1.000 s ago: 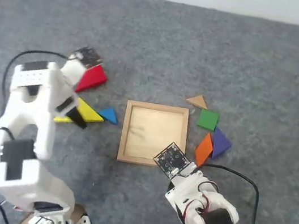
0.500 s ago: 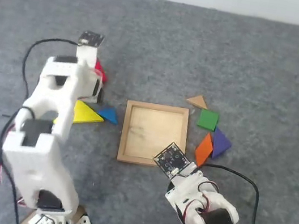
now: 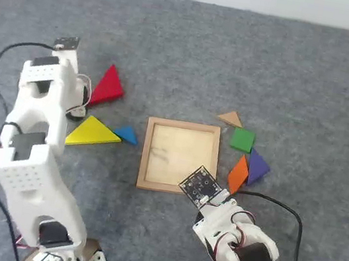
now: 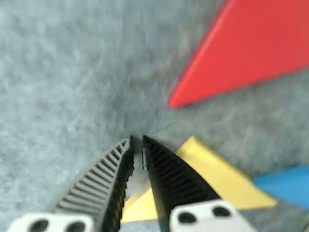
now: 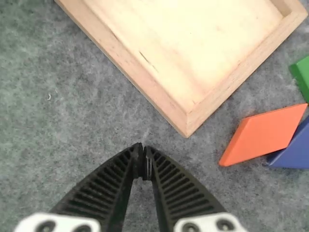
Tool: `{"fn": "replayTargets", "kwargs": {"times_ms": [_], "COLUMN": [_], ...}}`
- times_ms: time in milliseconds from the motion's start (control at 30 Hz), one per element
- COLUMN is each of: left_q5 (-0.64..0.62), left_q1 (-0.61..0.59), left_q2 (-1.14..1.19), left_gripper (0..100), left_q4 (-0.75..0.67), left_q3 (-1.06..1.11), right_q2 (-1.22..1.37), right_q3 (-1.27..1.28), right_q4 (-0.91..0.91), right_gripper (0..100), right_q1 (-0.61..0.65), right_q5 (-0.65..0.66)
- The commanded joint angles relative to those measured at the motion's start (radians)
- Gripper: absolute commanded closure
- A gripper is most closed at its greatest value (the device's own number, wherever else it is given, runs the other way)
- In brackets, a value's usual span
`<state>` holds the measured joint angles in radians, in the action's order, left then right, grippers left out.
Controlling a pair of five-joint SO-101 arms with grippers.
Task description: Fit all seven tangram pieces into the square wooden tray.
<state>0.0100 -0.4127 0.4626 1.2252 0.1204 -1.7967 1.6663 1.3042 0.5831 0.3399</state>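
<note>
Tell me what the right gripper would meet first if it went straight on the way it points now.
Probably the grey carpet just below its fingertips, short of the square wooden tray.

No writing, number, label or sign can be read anywhere. The small dark board [image 3: 202,185] at the lower middle of the high view, on the arm [image 3: 236,244] just below the wooden tray [image 3: 146,152], carries tiny pale marks too small to make out. The second board [image 3: 67,41], at the upper left, is just as unreadable.
</note>
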Motion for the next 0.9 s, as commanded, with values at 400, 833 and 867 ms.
{"fn": "replayTargets", "kwargs": {"times_ms": [400, 833, 867], "left_q5": [0.338, 0.499, 0.502], "left_q1": [-0.026, 0.052, 0.074], "left_q2": [-0.655, -0.913, -0.913], "left_gripper": [97, 70, 68], "left_q4": [-0.068, 0.157, 0.155], "left_q3": [0.773, 0.624, 0.622], "right_q2": [-0.016, -0.016, -0.016], "right_q3": [0.017, 0.017, 0.017], "right_q4": [-0.022, -0.024, -0.024], "right_gripper": [98.9, 98.9, 98.9], "right_q1": [0.005, 0.005, 0.005], "right_q5": [0.005, 0.002, 0.002]}}
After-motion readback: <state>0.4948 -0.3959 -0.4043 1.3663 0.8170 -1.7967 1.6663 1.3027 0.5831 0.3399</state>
